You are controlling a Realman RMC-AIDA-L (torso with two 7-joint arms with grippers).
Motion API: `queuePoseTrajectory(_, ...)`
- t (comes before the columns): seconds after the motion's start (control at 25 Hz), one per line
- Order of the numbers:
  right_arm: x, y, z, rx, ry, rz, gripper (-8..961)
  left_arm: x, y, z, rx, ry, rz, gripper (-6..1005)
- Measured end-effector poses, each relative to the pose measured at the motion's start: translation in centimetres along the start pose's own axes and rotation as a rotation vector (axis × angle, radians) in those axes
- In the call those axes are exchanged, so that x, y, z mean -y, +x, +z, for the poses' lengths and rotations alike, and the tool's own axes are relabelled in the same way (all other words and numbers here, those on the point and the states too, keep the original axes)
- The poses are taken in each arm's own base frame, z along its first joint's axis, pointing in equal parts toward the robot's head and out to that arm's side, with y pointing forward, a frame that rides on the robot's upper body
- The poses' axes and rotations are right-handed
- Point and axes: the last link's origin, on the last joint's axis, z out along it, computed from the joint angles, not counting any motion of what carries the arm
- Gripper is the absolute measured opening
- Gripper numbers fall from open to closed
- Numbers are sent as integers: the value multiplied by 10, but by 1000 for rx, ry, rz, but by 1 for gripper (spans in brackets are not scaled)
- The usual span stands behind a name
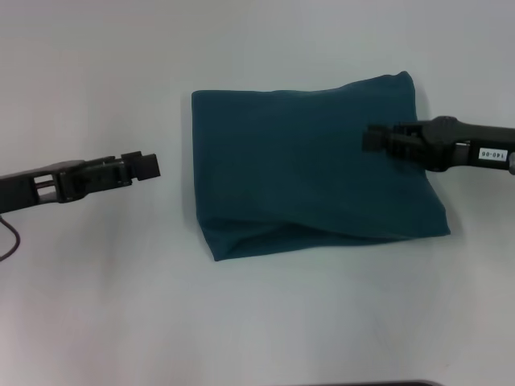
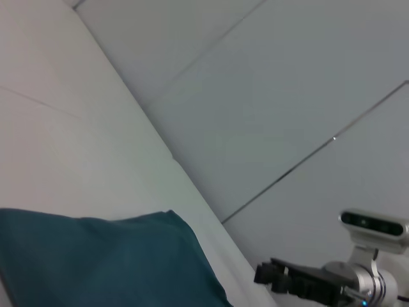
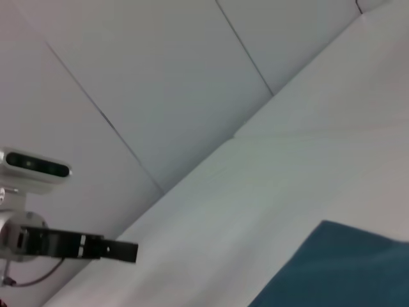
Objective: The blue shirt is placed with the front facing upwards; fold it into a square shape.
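A dark teal-blue cotton shirt, already folded into a rough rectangle with no lettering showing, lies near the middle of a plain white desk in the head view. Its left edge runs straight, its far right corner rises to a point, and a loose fold sags along the near edge — the bundle is wider at the near right corner than at the far left.

The black left gripper hangs over bare desk just left of the shirt, apart from the cloth and pointing toward it. Whether its jaws are apart or together cannot be told from these views. The black right gripper reaches in from the right and sits over the shirt's right half, a white label visible on its arm; its jaws cannot be read either, but they do not touch the fabric.

The left wrist view shows one corner of the shirt on the desk, with the right gripper beyond it. The right wrist view catches another corner of the shirt and — farther off — the left gripper held above the white surface.
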Motion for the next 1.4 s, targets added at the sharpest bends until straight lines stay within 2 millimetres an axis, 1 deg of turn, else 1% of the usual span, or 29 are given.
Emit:
queuePoseTrajectory(0.16, 0, -5, 4, 2, -7, 3, 235, 1, -3, 4, 7, 8, -42, 959)
queuePoseTrajectory(0.2, 0, -6, 5, 2, -8, 10, 235, 6, -6, 8, 31, 37, -172, 959)
queuePoseTrajectory(0.32, 0, -8, 4, 2, -10, 31, 235, 8, -6, 13, 57, 59, -331, 959)
queuePoseTrajectory(0.4, 0, -9, 3, -1, -12, 44, 235, 11, -4, 19, 61, 72, -474, 959)
queuePoseTrajectory(0.52, 1, -11, 0, -5, -7, 55, 235, 13, -3, 30, 58, 80, -574, 959)
queuePoseTrajectory(0.72, 4, -11, -8, -13, 8, 64, 235, 17, -4, 52, 105, 112, -606, 950)
queuePoseTrajectory(0.8, 5, -10, -11, -14, 11, 67, 235, 19, -4, 57, 115, 127, -613, 946)
queuePoseTrajectory(0.92, 6, -10, -17, -16, 19, 78, 236, 22, -5, 58, 131, 160, -627, 940)
queuePoseTrajectory(1.16, 8, -10, -22, -15, 31, 100, 236, 35, -9, 53, 157, 269, -640, 929)
queuePoseTrajectory(1.4, 9, -10, -22, -12, 37, 101, 236, 38, -6, 59, 158, 297, -621, 918)
